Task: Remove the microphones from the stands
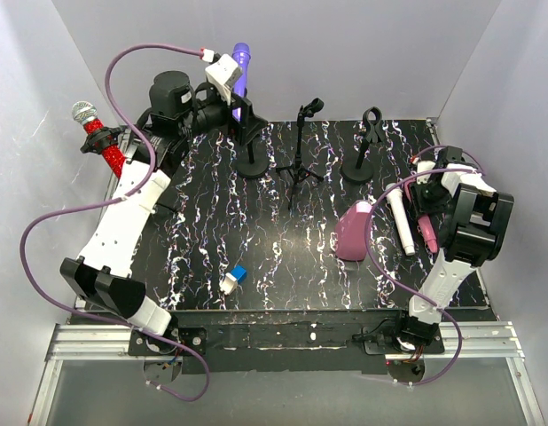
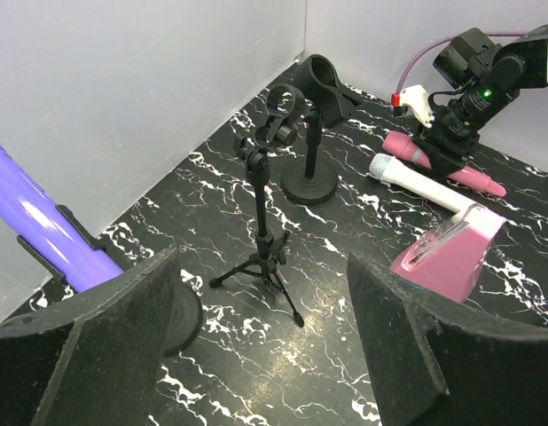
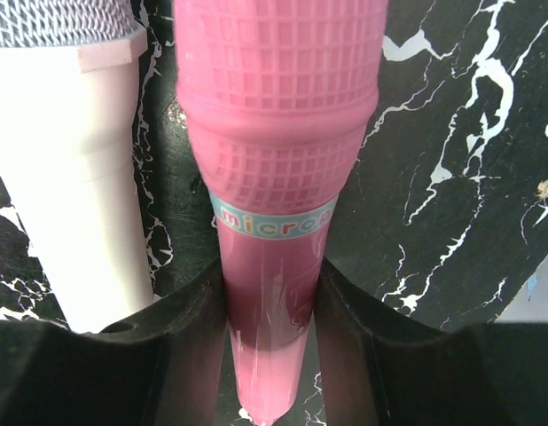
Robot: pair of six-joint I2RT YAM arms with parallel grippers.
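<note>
A purple microphone (image 1: pixel 242 60) sits tilted in a black round-base stand (image 1: pixel 252 165) at the back left. It shows at the left of the left wrist view (image 2: pixel 43 232), beside the stand's base (image 2: pixel 183 312). My left gripper (image 1: pixel 246 115) is open and empty next to that stand, with its fingers (image 2: pixel 105 328) wide apart. A red microphone (image 1: pixel 98 135) with a silver head sits in a holder at the far left edge. My right gripper (image 1: pixel 423 209) is opening around the handle of a pink microphone (image 3: pixel 276 177), low at the table beside a white microphone (image 3: pixel 70 151).
An empty tripod stand (image 1: pixel 300 151) and an empty round-base stand (image 1: pixel 366 142) are at the back middle. A pink case (image 1: pixel 352 231) lies left of the white microphone (image 1: pixel 401 218). A small blue and white object (image 1: pixel 234 278) lies near the front. Grey walls enclose the table.
</note>
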